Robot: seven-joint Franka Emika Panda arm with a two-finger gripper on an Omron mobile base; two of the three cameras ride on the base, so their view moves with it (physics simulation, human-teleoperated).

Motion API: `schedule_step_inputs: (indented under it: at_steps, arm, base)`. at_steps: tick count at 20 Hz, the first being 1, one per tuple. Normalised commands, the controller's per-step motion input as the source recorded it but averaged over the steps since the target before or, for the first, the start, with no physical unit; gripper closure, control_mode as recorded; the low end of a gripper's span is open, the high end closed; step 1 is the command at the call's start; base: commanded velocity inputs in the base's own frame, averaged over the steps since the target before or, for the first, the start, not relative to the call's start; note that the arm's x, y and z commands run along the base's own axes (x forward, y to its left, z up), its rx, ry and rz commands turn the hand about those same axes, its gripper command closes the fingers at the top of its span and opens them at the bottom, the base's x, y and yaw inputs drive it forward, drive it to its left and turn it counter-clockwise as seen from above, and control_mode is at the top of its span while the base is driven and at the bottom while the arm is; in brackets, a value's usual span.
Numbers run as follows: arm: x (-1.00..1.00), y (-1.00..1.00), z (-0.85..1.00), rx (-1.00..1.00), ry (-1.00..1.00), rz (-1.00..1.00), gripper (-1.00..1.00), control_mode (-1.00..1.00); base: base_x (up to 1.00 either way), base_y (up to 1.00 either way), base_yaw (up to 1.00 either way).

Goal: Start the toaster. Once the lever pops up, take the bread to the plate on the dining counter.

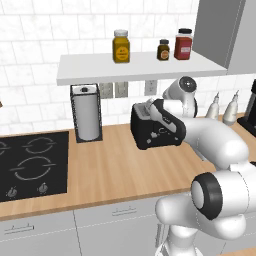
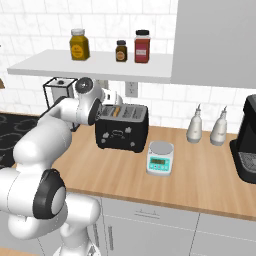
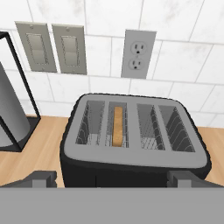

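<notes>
- My gripper (image 3: 112, 178) stands wide apart and holds nothing; its two dark fingertips (image 3: 43, 177) sit just above the near edge of the toaster (image 3: 133, 144).
- The toaster is right below and ahead of my gripper, upright on the wooden bench (image 2: 200, 172).
- The bread (image 3: 117, 126) stands on edge in the second slot from the left, ahead of my gripper between the fingertips.
- Beyond the toaster, a wall outlet (image 3: 137, 54) and two switch plates (image 3: 51, 47) face me.
- A paper towel holder (image 1: 87, 113) stands off to my left.
- A small kitchen scale (image 2: 160, 158) sits to my right, near the toaster.
</notes>
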Motion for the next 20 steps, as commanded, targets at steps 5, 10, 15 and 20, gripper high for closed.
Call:
schedule_step_inputs:
  at_steps: [5,10,15,20]
  arm:
    - [0.00,0.00,0.00,0.00,0.00,0.00,-1.00,-1.00]
    - [0.00,0.00,0.00,0.00,0.00,0.00,-1.00,-1.00]
    - [0.00,0.00,0.00,0.00,0.00,0.00,-1.00,-1.00]
    - [0.00,0.00,0.00,0.00,0.00,0.00,-1.00,-1.00]
  base:
    - [0.00,0.00,0.00]
    - [0.00,0.00,0.00]
    - [0.00,0.00,0.00]
    - [0.00,0.00,0.00]
